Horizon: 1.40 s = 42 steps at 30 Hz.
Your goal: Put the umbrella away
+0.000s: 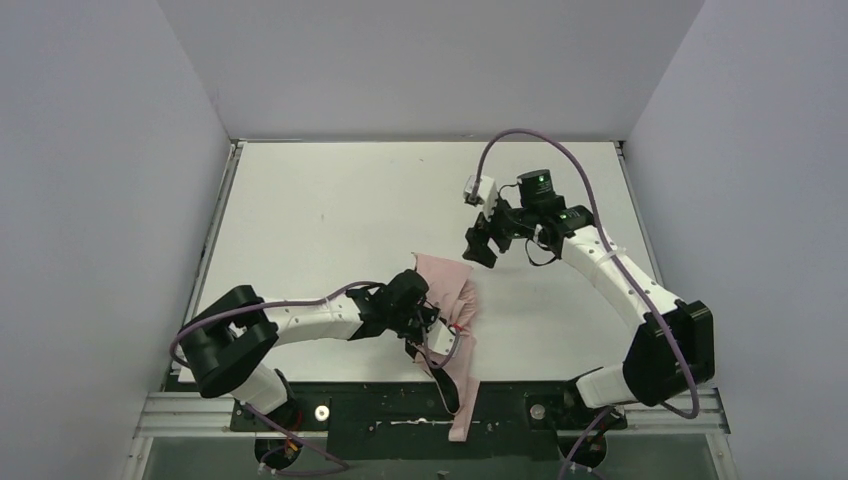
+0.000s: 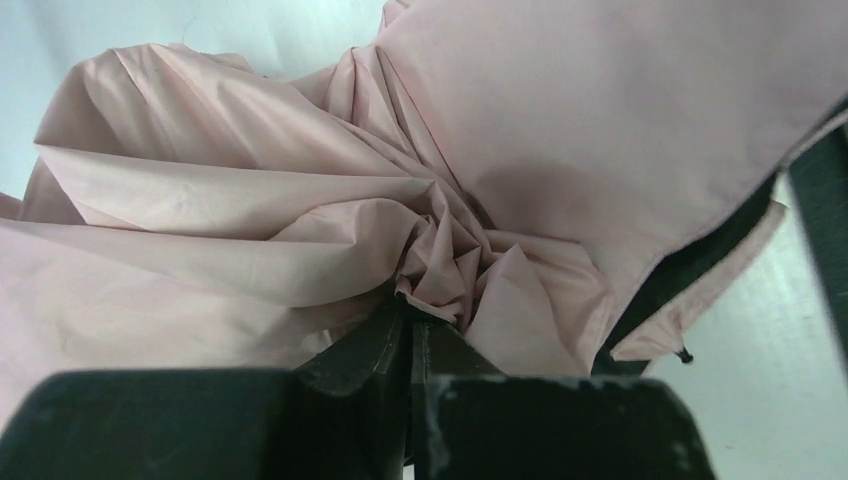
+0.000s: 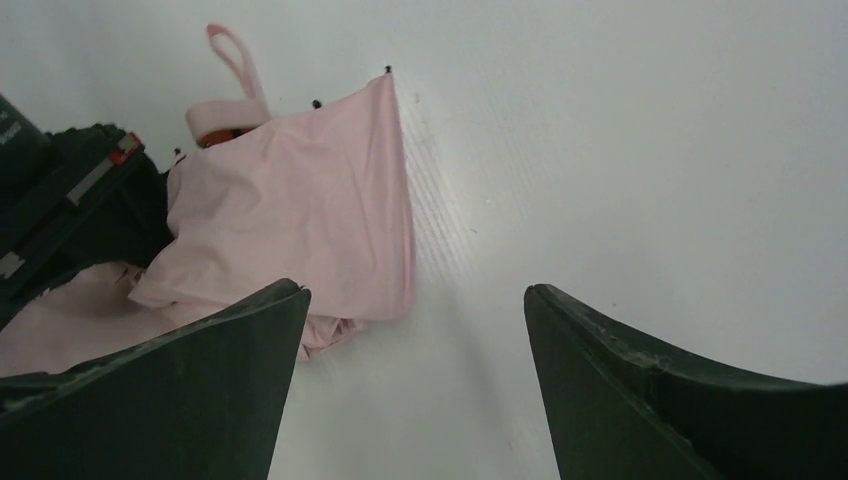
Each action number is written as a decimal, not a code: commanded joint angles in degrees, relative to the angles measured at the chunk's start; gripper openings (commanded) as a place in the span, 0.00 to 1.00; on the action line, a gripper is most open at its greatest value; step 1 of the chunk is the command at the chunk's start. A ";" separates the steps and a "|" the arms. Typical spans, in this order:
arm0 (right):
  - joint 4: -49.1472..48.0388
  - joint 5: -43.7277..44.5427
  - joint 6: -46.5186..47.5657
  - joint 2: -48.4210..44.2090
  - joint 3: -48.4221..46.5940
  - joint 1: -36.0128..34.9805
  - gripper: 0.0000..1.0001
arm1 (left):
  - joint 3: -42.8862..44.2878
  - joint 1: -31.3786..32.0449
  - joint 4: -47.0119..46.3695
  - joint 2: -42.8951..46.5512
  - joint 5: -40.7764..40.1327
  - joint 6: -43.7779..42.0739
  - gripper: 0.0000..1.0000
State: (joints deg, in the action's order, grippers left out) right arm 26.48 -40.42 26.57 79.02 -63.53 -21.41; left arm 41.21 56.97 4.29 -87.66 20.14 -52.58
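Observation:
The umbrella (image 1: 447, 283) lies crumpled near the table's front middle, pale pink fabric with one end hanging over the near edge. My left gripper (image 1: 421, 318) is shut on it. In the left wrist view the closed fingertips (image 2: 414, 312) pinch a bunched fold of the umbrella fabric (image 2: 300, 190). My right gripper (image 1: 481, 246) hovers just right of and beyond the fabric, open and holding nothing. In the right wrist view its gripper (image 3: 412, 300) is spread wide over bare table, with the umbrella (image 3: 320, 200) and its pink strap (image 3: 232, 55) ahead to the left.
The white table (image 1: 330, 210) is boxed in by grey walls on the left, back and right. A black and metal rail (image 1: 380, 410) runs along the near edge between the arm bases. A purple cable (image 1: 560, 155) arcs above the right arm.

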 commanded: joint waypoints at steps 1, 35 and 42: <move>13.53 -4.58 12.96 3.28 -3.42 -2.56 0.82 | 0.20 -0.19 1.31 -3.42 -9.59 -9.97 0.00; 23.20 2.24 15.62 23.38 -16.99 -7.85 1.00 | -0.28 1.67 -3.45 -8.31 -15.71 -17.23 0.00; 26.89 4.30 16.22 26.80 -17.40 -8.56 1.00 | -0.27 1.68 -3.45 -8.40 -15.72 -17.09 0.00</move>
State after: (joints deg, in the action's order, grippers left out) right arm 49.30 -37.36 41.78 104.81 -79.68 -29.32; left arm 41.87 58.78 -2.39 -93.97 5.15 -69.56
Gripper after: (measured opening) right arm 0.999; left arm 0.003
